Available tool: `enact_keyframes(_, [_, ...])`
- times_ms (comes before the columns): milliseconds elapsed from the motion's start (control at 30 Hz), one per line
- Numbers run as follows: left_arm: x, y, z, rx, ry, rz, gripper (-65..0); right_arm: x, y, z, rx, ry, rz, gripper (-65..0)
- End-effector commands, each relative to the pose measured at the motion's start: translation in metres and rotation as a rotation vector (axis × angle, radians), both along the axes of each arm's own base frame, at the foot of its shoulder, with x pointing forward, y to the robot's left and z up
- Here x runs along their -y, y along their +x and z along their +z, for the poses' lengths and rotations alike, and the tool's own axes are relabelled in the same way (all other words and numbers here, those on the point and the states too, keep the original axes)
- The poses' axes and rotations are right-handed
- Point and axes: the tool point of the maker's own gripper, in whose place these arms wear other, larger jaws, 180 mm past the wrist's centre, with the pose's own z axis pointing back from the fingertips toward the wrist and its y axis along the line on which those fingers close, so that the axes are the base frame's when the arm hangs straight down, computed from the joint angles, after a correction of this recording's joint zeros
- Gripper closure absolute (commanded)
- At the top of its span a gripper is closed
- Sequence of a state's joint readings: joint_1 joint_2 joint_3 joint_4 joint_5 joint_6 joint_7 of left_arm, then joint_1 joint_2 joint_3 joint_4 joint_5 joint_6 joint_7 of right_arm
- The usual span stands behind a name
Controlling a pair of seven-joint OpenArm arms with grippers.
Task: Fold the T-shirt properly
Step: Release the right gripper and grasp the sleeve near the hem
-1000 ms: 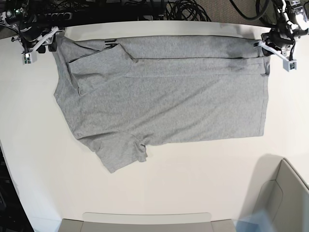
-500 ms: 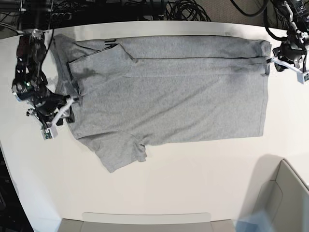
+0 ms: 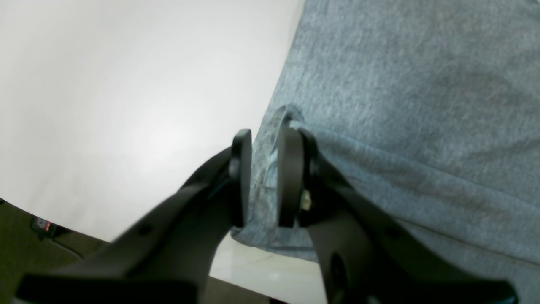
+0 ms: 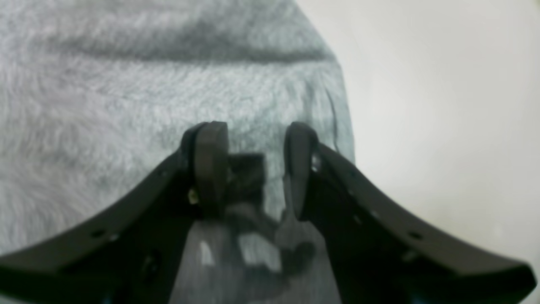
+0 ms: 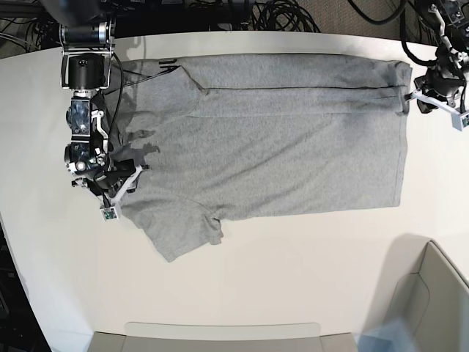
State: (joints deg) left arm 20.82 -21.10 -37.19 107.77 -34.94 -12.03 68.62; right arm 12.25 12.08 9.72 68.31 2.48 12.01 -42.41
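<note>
The heather-grey T-shirt (image 5: 278, 154) lies spread on the white table (image 5: 293, 271), with its top strip folded down and a bit of black lettering (image 5: 167, 64) showing at the top left. My left gripper (image 5: 408, 99) is at the shirt's top right hem corner. In the left wrist view the left gripper (image 3: 263, 141) is part open above the T-shirt's hem (image 3: 422, 84). My right gripper (image 5: 126, 178) is over the shirt's left edge above the lower sleeve. In the right wrist view the right gripper (image 4: 253, 135) is open just above the cloth (image 4: 105, 84), beside its edge.
A grey bin (image 5: 432, 293) stands at the front right and a flat tray edge (image 5: 220, 334) at the front. Black cables (image 5: 278, 15) lie behind the table. The table's edge (image 3: 126, 236) runs close under the left gripper.
My right arm has swung from the shirt's top left corner down to its left edge near the sleeve, and moved inward over the cloth. The left gripper has shifted slightly right at the hem corner.
</note>
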Motion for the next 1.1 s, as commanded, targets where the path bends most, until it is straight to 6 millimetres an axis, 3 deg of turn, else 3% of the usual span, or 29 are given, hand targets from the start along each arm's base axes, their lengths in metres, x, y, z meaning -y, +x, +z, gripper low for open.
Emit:
enact_keyframes(0, [-0.005, 0.006, 0.012, 0.034, 0.029, -0.009, -11.2, 0.011, -0.012, 0.003, -0.031, -0.036, -0.010, -23.9])
enact_keyframes(133, [-0.006, 0.015, 0.016, 0.059, 0.028, -0.006, -11.2, 0.007, -0.052, 0.009, -0.042, -0.065, 0.005, -23.9])
enact_keyframes(200, [-0.005, 0.020, 0.018, 0.071, 0.026, -0.008, -11.2, -0.003, -0.062, 0.015, -0.019, -0.041, 0.017, -23.9])
enact_keyframes(300, [-0.005, 0.025, 0.021, 0.088, 0.025, -0.009, -11.2, -0.017, -0.052, 0.038, 0.075, 0.035, 0.035, -23.9])
enact_keyframes(367, [-0.005, 0.030, 0.024, 0.101, 0.025, -0.008, -11.2, -0.024, -0.034, 0.061, 0.171, 0.078, 0.046, -23.9])
enact_keyframes(467, [-0.005, 0.031, 0.025, 0.104, 0.025, -0.008, -11.2, -0.019, -0.002, 0.088, 0.252, 0.078, 0.045, -23.9])
enact_keyframes(533, [-0.005, 0.031, 0.025, 0.104, 0.025, -0.008, -11.2, -0.011, 0.019, 0.091, 0.249, 0.080, 0.026, -23.9])
enact_keyframes(667, [-0.005, 0.031, 0.025, 0.104, 0.025, -0.008, -11.2, 0.013, 0.057, 0.080, 0.183, 0.092, -0.035, -23.9])
enact_keyframes(833, [-0.004, 0.031, 0.025, 0.104, 0.024, -0.008, -11.4, 0.019, 0.088, 0.052, 0.120, 0.110, -0.047, -23.9])
enact_keyframes(967, [-0.004, 0.031, 0.025, 0.106, 0.024, -0.008, -11.5, 0.025, 0.089, 0.023, 0.052, 0.122, -0.074, -23.9])
enact_keyframes(1067, [-0.004, 0.031, 0.025, 0.106, 0.024, -0.008, -11.5, 0.015, 0.085, 0.012, 0.032, 0.127, -0.055, -23.9])
